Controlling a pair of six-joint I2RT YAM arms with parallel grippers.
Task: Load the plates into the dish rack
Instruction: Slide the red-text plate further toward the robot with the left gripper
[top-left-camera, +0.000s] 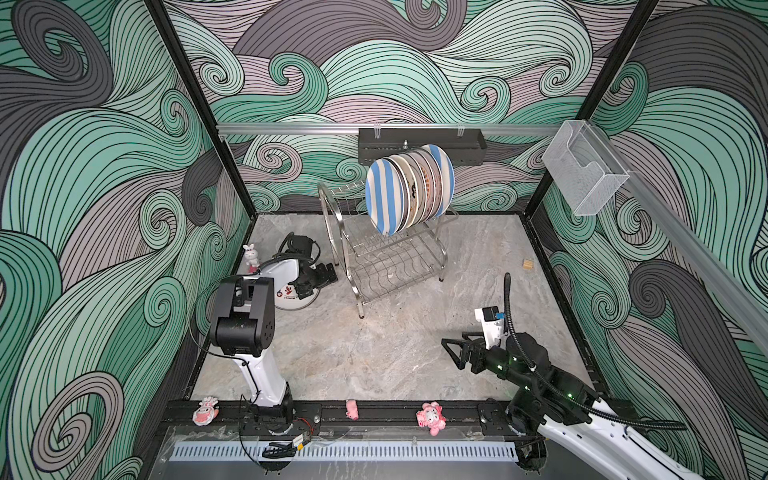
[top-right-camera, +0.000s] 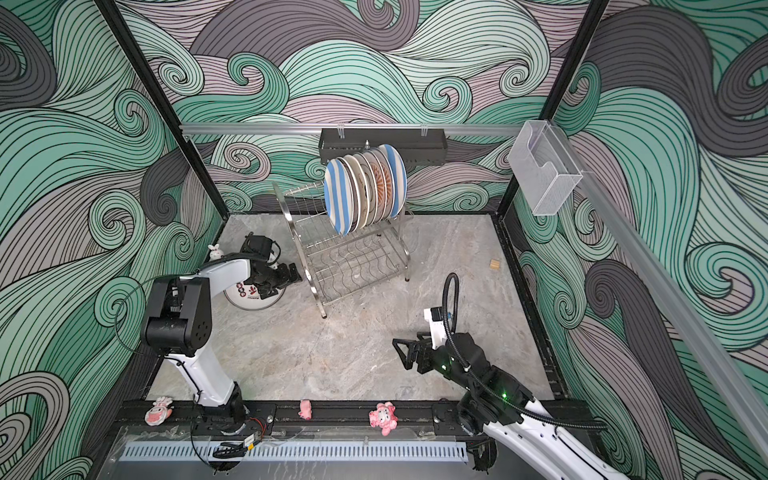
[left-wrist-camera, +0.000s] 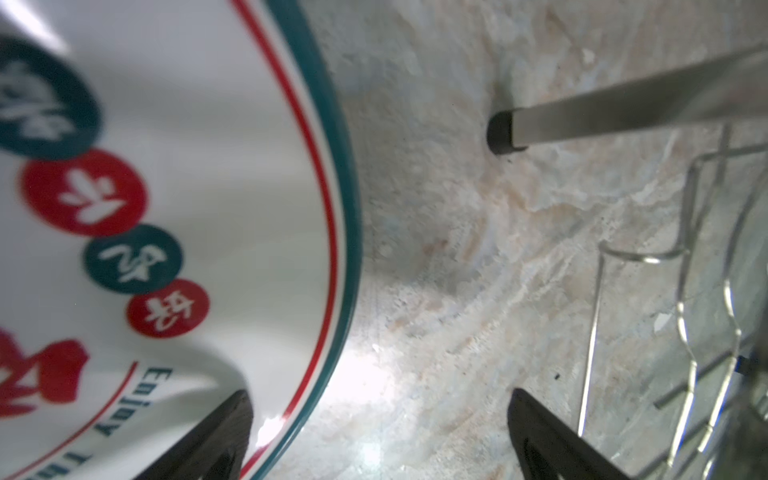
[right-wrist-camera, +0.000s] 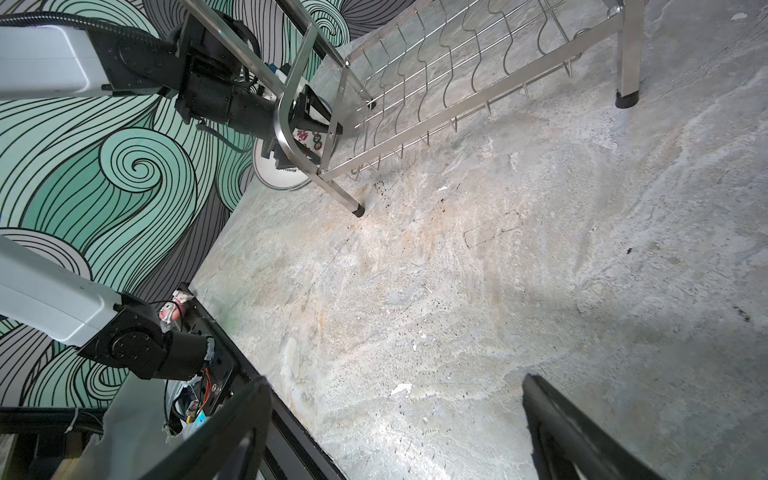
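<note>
Plates (top-left-camera: 409, 187), glossy ceramic rounds, are standing on edge in a tight row on the top tier of the shiny steel-wire dish rack (top-left-camera: 386, 266), with a blue-white striped one in front. One teal-rimmed plate (left-wrist-camera: 187, 208) with red and teal roundels is resting on the mottled grey stone-look tabletop (top-left-camera: 374, 345) beside a rack leg. The left gripper (left-wrist-camera: 380, 399) is gaping across its rim, one finger over its face. The right gripper (top-left-camera: 451, 353) is hanging released and empty. Swirling teal-and-grey wave-print walls (top-left-camera: 104, 166) are enclosing the cell.
</note>
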